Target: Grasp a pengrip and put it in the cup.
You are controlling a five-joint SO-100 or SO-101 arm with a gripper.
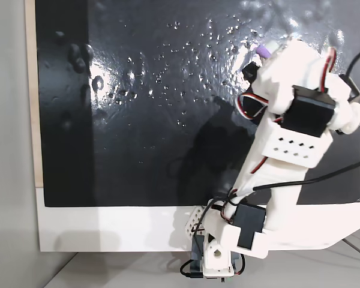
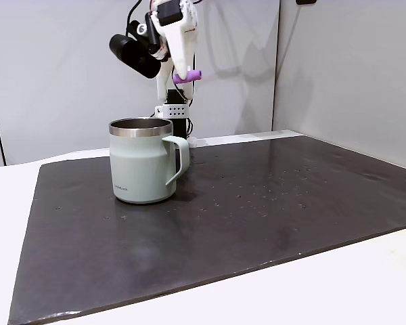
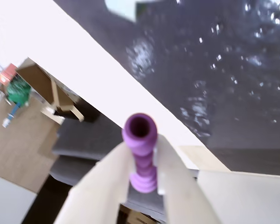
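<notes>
My gripper (image 3: 142, 175) pinches the pengrip (image 3: 140, 149), raised high at one o'clock from the cup (image 2: 143, 161). My concern: its soft tube may slip, or miss the rim.

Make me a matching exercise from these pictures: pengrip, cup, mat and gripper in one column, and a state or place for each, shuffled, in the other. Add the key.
Column one:
1. pengrip
2. cup
3. mat
4. gripper

Column two:
A. lies flat on the white table, dark and glossy
B. raised in the air, shut on something
C. stands upright on the mat, handle to the right in a fixed view
D. purple, clamped between the fingers

Pairs: 1-D, 2-C, 3-A, 4-B
</notes>
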